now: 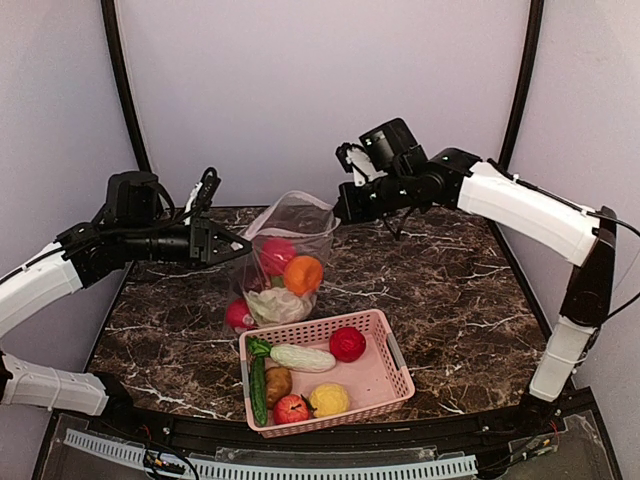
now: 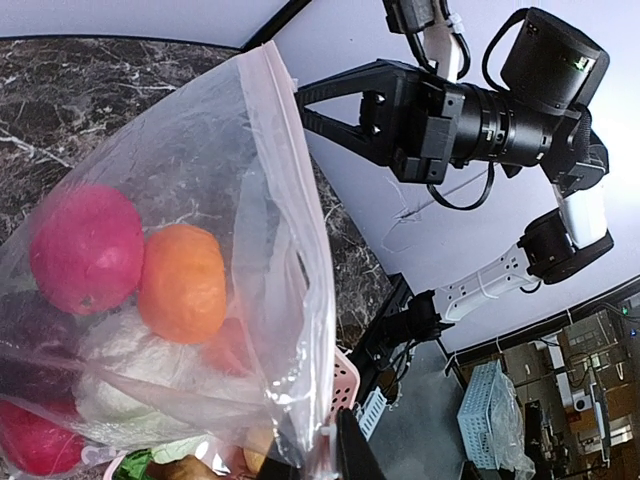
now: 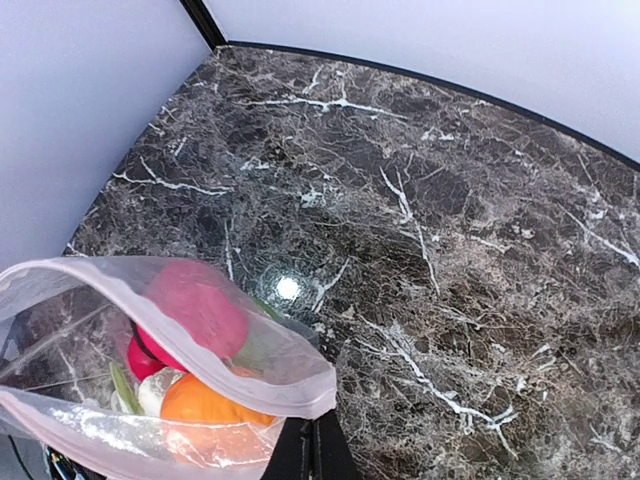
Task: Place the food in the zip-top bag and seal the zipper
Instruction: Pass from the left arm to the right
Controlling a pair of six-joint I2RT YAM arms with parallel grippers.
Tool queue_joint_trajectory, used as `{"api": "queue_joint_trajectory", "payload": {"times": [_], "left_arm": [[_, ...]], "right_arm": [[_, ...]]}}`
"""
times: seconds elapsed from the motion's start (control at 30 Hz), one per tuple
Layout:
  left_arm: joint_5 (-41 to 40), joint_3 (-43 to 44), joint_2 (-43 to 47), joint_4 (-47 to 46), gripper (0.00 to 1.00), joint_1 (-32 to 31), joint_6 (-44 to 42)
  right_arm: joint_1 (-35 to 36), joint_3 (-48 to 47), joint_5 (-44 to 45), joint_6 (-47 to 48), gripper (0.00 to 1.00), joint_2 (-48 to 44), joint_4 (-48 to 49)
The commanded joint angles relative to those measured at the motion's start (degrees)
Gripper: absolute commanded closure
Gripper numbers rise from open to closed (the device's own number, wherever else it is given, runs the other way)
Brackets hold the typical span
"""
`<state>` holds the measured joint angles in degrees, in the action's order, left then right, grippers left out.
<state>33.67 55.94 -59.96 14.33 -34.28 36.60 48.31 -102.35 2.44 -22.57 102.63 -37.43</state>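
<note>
Bright even overhead light, soft shadows, white glare spot on marble table (image 3: 450, 250), zip-top bag (image 3: 60, 290) slightly blurred near lens

Marble table (image 1: 450, 290) (zip-top bag (image 1: 300, 225), pink basket (image 1: 372, 378))

Left pincer (image 1: 238, 243): closed, forearm level behind it.
Right pincer (image 1: 341, 208): closed, tips facing left pincer, forearm extended behind it.
</note>
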Motion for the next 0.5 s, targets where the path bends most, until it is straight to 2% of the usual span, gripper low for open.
{"api": "queue_joint_trajectory", "payload": {"times": [0.0,0.17,0.27,0.33,0.37,0.4,0.43,0.47], "left_arm": [[2.2,4.3,-0.4,0.1,0.99,0.5,-2.8],[1.0,3.1,-2.0,0.9,0.99,2.1,-5.1],[0.3,2.0,-3.4,0.8,0.95,3.4,-5.4],[0.3,1.4,-4.3,0.2,0.83,3.5,-5.6],[0.5,1.3,-4.5,0.0,0.71,3.5,-5.5],[0.7,1.4,-4.8,-0.2,0.65,3.5,-5.5],[1.0,1.4,-4.9,-0.4,0.53,3.5,-5.5],[1.1,1.4,-4.7,-0.5,0.47,3.5,-5.6]], "right_arm": [[-0.4,1.6,0.5,-0.6,1.0,-8.5,0.8],[0.0,7.5,0.6,-2.4,1.0,-14.1,3.4],[0.4,10.8,0.8,-3.6,1.0,-15.8,4.4],[0.6,13.4,0.9,-4.6,1.0,-16.5,5.0],[0.7,14.4,0.7,-5.1,1.0,-16.6,5.2],[0.8,15.6,0.5,-5.5,1.0,-16.8,5.3],[1.0,16.3,0.4,-5.8,1.0,-17.0,5.5],[1.2,16.8,0.4,-6.1,1.0,-17.1,5.7]]}}
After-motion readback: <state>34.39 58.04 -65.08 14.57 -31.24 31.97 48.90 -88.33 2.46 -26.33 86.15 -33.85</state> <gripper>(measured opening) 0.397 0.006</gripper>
